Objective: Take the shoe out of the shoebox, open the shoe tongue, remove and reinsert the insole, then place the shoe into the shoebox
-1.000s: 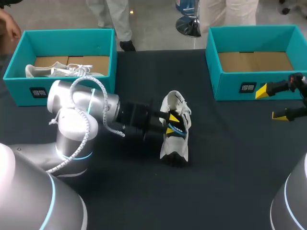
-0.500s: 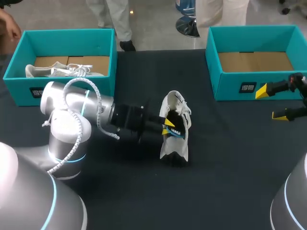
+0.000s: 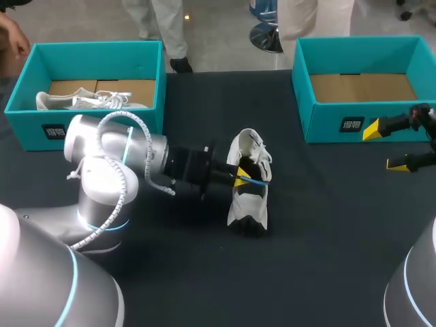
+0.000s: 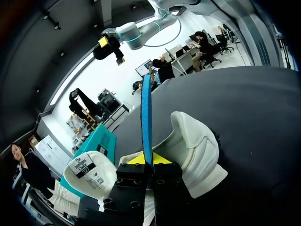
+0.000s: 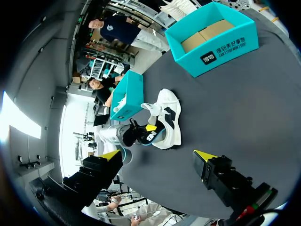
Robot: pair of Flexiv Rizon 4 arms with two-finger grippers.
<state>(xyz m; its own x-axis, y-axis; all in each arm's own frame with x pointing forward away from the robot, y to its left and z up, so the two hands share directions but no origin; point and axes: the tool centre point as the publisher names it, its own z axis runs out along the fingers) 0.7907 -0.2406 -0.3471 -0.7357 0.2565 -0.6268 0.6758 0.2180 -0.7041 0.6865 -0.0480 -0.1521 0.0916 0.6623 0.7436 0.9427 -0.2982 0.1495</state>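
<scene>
1. The shoe (image 3: 246, 197) lies mid-table with its long axis running 12 to 6 o'clock; I cannot tell which end is the toe.
2. The left gripper (image 3: 240, 178), at the shoe's 9 o'clock, is clamped on the blue insole (image 4: 146, 122).
3. The right gripper (image 3: 385, 146), at 3 o'clock, has its fingers apart.
4. The tongue label (image 4: 84, 167) and the 2 o'clock shoebox (image 3: 320, 126) carry print.

Head view: flat overhead room light, no hard shadows. Dark table (image 3: 327, 231) swallows detail, shadows barely readable on it. Soft glare on left arm (image 3: 102, 136) shell, 9 o'clock. Left wrist view: room beyond the table blown-out white, insole (image 4: 146, 117) stands darker against it. Right wrist view: table evenly lit, one window-glare patch off in the room.
</scene>
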